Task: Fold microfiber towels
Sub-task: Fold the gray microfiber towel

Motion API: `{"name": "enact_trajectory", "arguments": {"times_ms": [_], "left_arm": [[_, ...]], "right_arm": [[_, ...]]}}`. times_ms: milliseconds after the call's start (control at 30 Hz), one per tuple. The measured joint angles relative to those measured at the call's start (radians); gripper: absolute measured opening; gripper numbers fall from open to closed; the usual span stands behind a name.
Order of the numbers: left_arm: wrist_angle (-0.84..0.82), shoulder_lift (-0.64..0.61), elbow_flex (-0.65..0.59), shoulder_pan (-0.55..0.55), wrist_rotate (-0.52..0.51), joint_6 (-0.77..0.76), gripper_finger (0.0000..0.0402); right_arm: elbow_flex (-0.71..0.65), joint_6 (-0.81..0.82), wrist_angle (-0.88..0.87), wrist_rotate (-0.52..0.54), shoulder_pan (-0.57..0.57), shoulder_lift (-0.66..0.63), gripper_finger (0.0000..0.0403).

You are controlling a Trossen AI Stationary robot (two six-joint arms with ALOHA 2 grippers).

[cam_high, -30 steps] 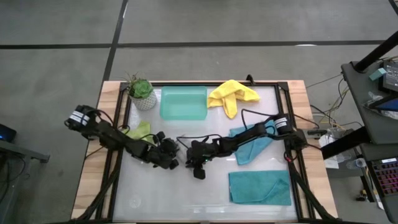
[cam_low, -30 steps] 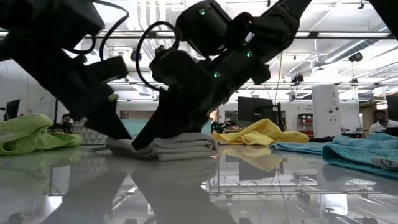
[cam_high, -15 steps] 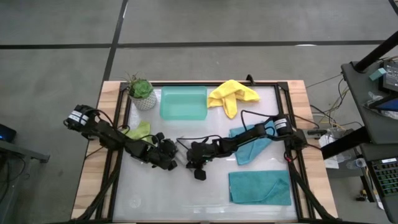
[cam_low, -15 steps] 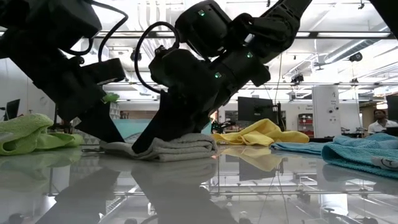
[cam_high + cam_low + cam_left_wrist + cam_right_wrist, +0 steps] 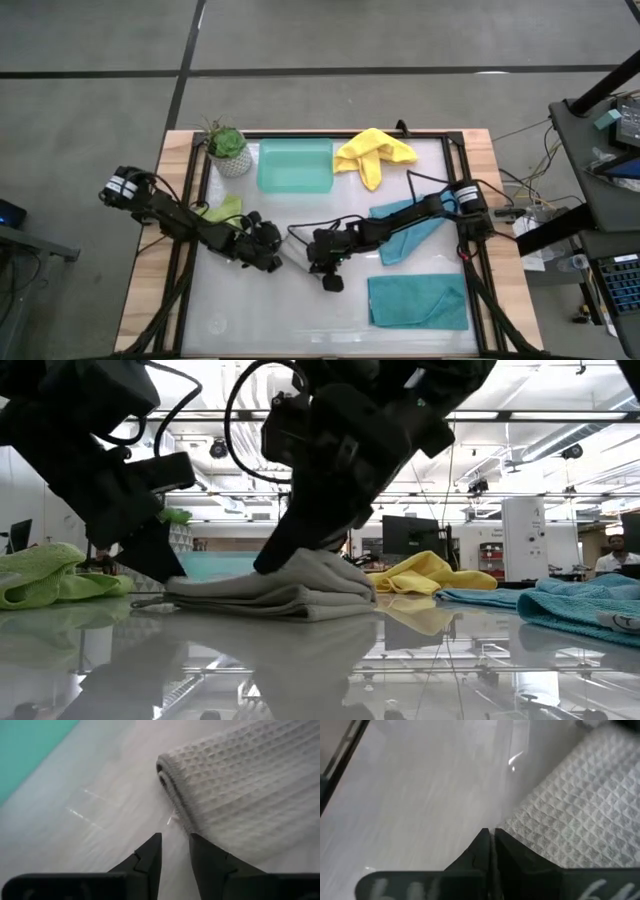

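A grey microfiber towel (image 5: 270, 597), folded in layers, lies on the white table between my two grippers. My right gripper (image 5: 491, 836) is shut at its edge, and the top layer rises in a hump (image 5: 325, 565) under it. My left gripper (image 5: 175, 842) stands open at the towel's other end, its fingertips just short of the folded edge (image 5: 167, 780). A lime green towel (image 5: 222, 211) lies behind the left arm. A yellow towel (image 5: 372, 152) lies at the far side, and two teal towels (image 5: 405, 230) (image 5: 418, 301) lie on the right. My right gripper pinches the edge of the grey towel's top layer (image 5: 512, 827) between its two shut fingers, slanting down from above and from the table's right. That layer is lifted off the fold; the layers below lie flat on the table. Whether my left gripper touches the towel, I cannot tell.
A mint-green tray (image 5: 295, 165) and a small potted plant (image 5: 228, 148) stand at the far edge. A dark frame rail (image 5: 455, 190) runs round the table top. Bare table lies along the near edge, left of the near teal towel.
My right gripper has risen and gone a little toward the table's right edge, drawing the grey towel's top layer up into a hump. The towel now reaches farther right, while its left end has stayed on the table.
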Motion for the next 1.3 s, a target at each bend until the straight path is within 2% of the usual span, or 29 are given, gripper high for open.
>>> {"name": "enact_trajectory", "arguments": {"times_ms": [333, 633, 733, 900, 1067, 1200, 1300], "left_arm": [[0.005, -0.047, 0.018, 0.000, 0.003, 0.001, 0.0084], [0.006, -0.142, 0.029, -0.001, 0.010, 0.007, 0.0084], [0.006, -0.158, 0.026, -0.001, 0.061, 0.007, 0.0084], [0.007, -0.149, 0.023, -0.002, 0.170, 0.005, 0.0084], [0.007, -0.116, 0.023, -0.001, 0.168, 0.005, 0.0084], [0.008, -0.072, 0.023, -0.001, 0.149, 0.005, 0.0084], [0.008, -0.040, 0.023, 0.000, 0.128, -0.002, 0.0084]], "right_arm": [[0.000, 0.043, 0.003, -0.018, 0.003, -0.010, 0.0016], [0.000, 0.078, 0.077, -0.004, 0.003, -0.009, 0.0083], [0.006, 0.078, 0.081, -0.004, 0.004, -0.011, 0.0103], [0.007, 0.034, -0.021, -0.011, 0.003, -0.071, 0.0118], [-0.001, -0.004, -0.180, -0.010, 0.010, -0.128, 0.0102], [-0.038, -0.004, -0.168, -0.010, 0.027, -0.123, 0.0071], [-0.067, 0.025, -0.088, -0.006, 0.031, -0.094, 0.0043]]}}
